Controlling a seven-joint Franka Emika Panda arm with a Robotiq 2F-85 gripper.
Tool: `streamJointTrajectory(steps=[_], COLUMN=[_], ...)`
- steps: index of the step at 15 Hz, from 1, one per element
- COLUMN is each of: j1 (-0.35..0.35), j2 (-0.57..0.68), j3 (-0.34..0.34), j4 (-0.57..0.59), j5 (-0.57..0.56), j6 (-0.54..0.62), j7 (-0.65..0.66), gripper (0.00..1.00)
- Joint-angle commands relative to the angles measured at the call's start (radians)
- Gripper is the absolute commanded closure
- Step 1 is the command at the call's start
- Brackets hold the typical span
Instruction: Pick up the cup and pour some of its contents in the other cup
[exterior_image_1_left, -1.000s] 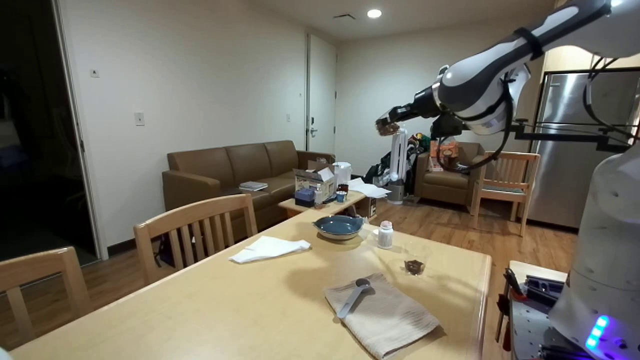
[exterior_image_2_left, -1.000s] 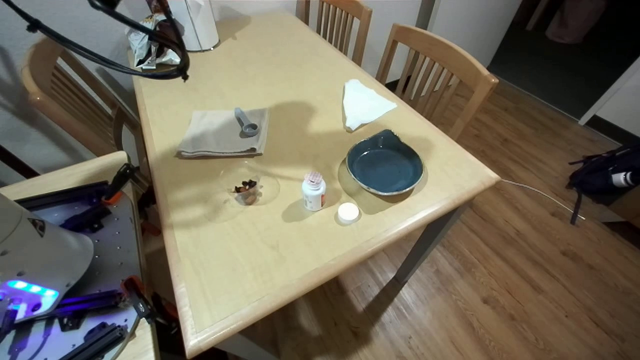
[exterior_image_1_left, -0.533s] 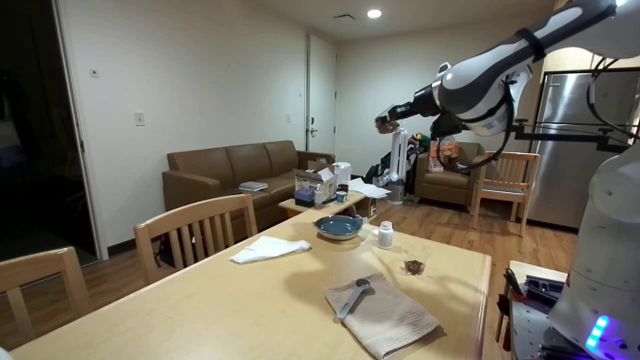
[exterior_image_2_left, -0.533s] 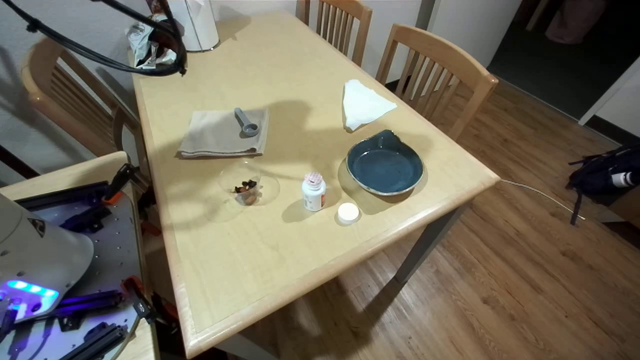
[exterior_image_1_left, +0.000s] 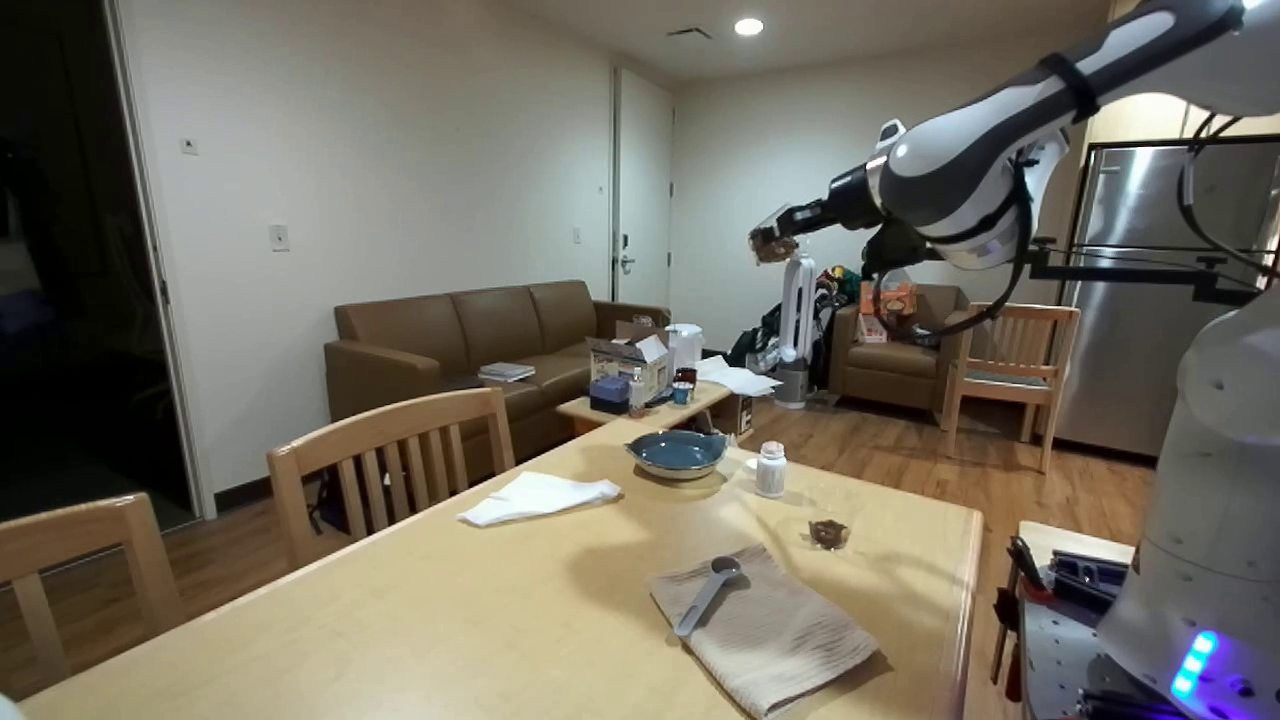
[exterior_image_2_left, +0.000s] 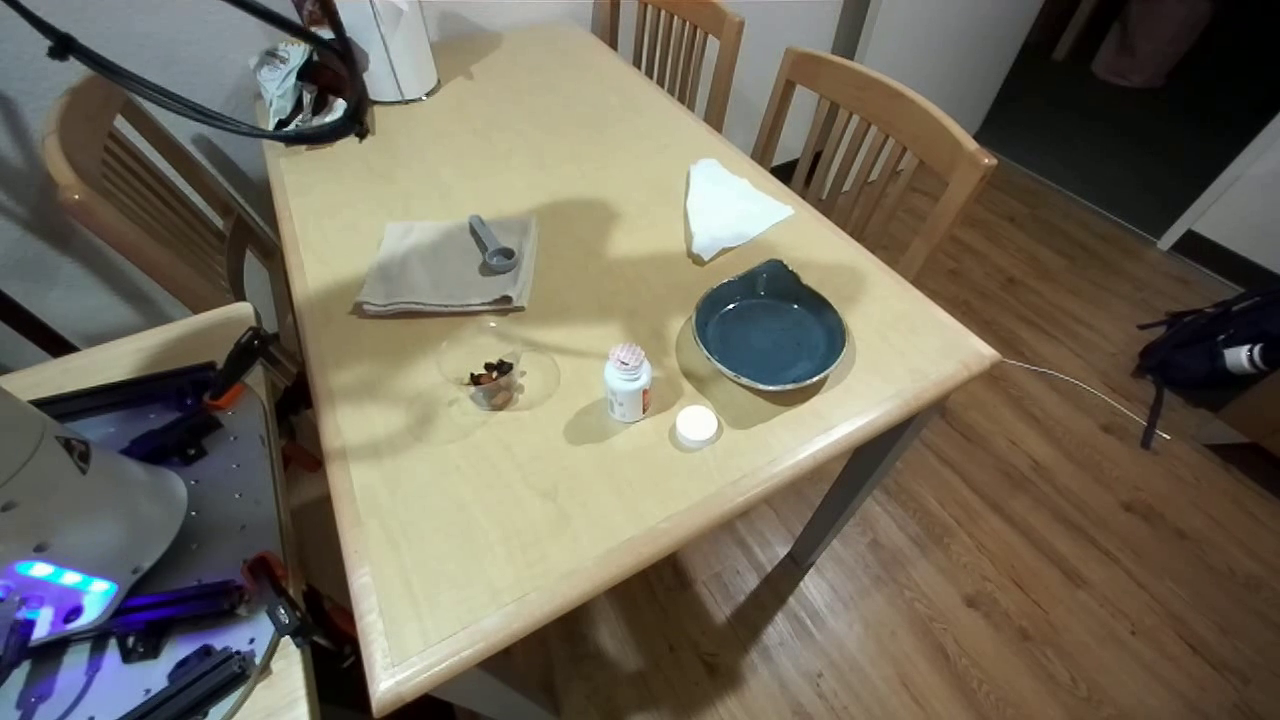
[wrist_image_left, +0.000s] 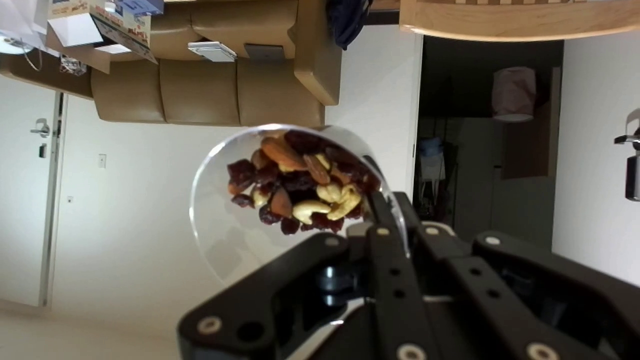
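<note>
Wrist view: the hand (wrist_image_left: 391, 210) grips the clear cup (wrist_image_left: 220, 220) by its right wall; probably light and bendy, so pinch gently near the rim.

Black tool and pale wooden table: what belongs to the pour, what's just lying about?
For the pour:
black two-fingered tool
clear cup of nut mix, gripped
clear cup of dark bits, ungripped

Clutter:
glazed blue dish
white plastic bottle
round white cap
grey measuring spoon
folded beige cloth
rumpled white napkin
tall white cylinder
crinkled silvery packet
</note>
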Motion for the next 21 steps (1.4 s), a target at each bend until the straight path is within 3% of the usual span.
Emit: streamJointTrajectory(steps=[1, 21], j1=[-0.032, -0.138], j2=[-0.037, -0.135], j3=[0.045, 0.172], j4=[0.000, 0.000], j5=[-0.006, -0.004], j6=[0.000, 0.000], j7=[-0.008, 0.010], gripper=[0.95, 0.95])
